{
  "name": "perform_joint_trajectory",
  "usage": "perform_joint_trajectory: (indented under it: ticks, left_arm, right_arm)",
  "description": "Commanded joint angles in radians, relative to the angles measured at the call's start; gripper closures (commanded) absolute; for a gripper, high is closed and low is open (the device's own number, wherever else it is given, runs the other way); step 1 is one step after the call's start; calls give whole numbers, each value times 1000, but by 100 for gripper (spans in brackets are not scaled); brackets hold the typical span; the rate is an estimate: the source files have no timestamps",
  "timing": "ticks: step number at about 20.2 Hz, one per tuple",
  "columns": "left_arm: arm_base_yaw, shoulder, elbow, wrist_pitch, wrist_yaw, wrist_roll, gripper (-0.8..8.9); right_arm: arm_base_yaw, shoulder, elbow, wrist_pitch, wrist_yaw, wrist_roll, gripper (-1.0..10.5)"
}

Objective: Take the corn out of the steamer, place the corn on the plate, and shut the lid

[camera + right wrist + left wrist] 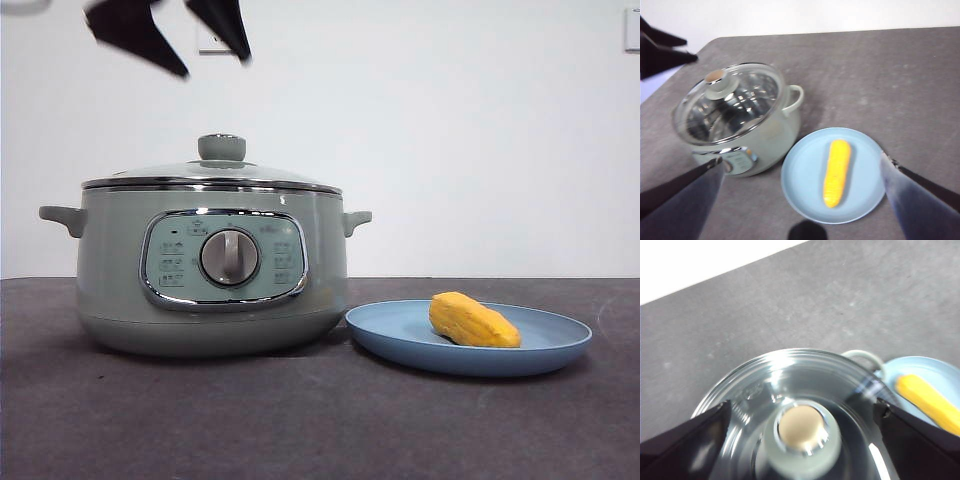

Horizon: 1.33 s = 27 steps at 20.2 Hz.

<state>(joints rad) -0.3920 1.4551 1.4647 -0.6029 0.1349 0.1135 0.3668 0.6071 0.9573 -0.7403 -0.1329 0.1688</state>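
Corn (474, 321) lies on plate (560, 345); lid (212, 176) shut, left pincer (800, 412) spread wide above

Lab-style test bench, bare white wall (450, 130), plain grey table (300, 420)

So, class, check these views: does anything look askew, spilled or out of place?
Nothing stands out. The lid sits level on the steamer, the corn lies inside the plate, and nothing is spilled. The left gripper hangs open above the lid's knob.

Left end effector (800, 440): black, flat tapered jaws
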Motion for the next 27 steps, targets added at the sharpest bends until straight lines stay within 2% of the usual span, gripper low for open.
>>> perform_joint_trajectory:
  ticks: [1, 6, 9, 13, 17, 22, 24, 26, 27]
  left_arm:
    - [1, -24, 96, -195, 6, 13, 334]
    - [0, -55, 278, -552, 95, 13, 343]
    - [0, -74, 334, -689, 145, 18, 344]
    - [-1, -109, 340, -781, 159, 18, 345]
    - [-1, -126, 340, -788, 160, 14, 346]
    - [-1, -129, 340, -788, 162, 10, 377]
    - [-1, -129, 340, -788, 162, 10, 496]
    - [-1, -129, 340, -788, 162, 10, 659]
    - [-1, -129, 340, -788, 162, 10, 755]
  right_arm:
    - [2, 1, -5, -2, -38, -14, 320]
    - [2, 10, -5, -15, -109, -39, 321]
    - [3, 21, -5, -47, -151, -39, 321]
    - [2, 38, -5, -114, -178, -61, 322]
    - [2, 56, -5, -163, -184, -74, 334]
    - [2, 74, -5, -193, -183, -76, 627]
    - [2, 74, -5, -195, -183, -76, 787]
    - [2, 76, -5, -196, -183, -79, 972]
    - [2, 77, -5, -196, -183, -85, 953]
